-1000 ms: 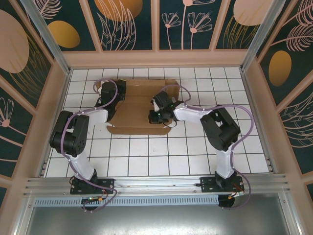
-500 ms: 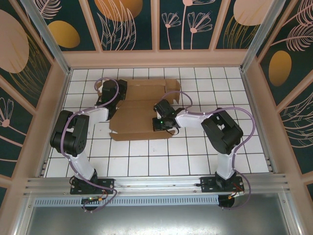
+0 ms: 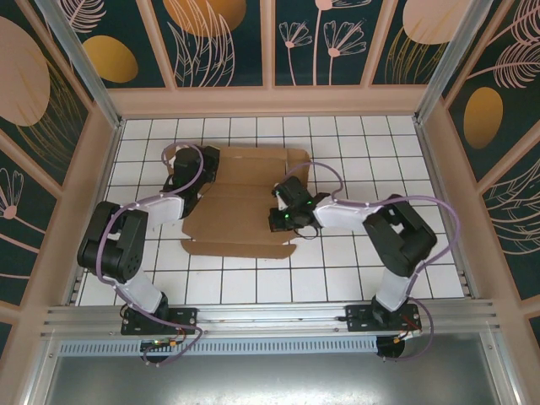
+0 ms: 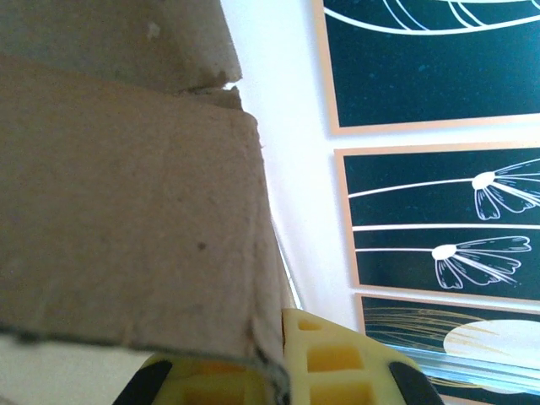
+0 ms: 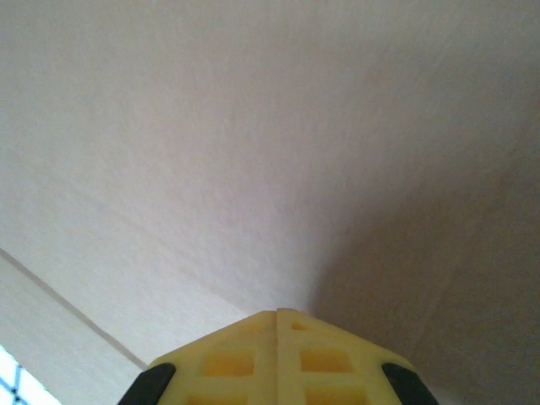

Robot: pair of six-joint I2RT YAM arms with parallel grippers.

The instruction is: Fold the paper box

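The paper box (image 3: 236,211) is a brown cardboard blank lying mostly flat on the white tiles, with creases running left to right. My left gripper (image 3: 188,179) sits at its left edge. In the left wrist view the left gripper (image 4: 283,314) is shut, and a raised flap of the paper box (image 4: 126,211) leans against and covers its left finger. My right gripper (image 3: 281,219) presses down on the right part of the blank. The right wrist view has the right gripper (image 5: 278,312) shut, with its tips against the plain cardboard of the paper box (image 5: 253,152).
Patterned walls (image 3: 270,51) enclose the white tiled floor (image 3: 354,270) on three sides. An aluminium rail (image 3: 270,316) with both arm bases runs along the near edge. Bare tiles lie in front of and to the right of the cardboard.
The right gripper has moved toward the near side, pushing the cardboard down; the blank now lies flatter and reaches further forward. The left arm's elbow has swung out to the left.
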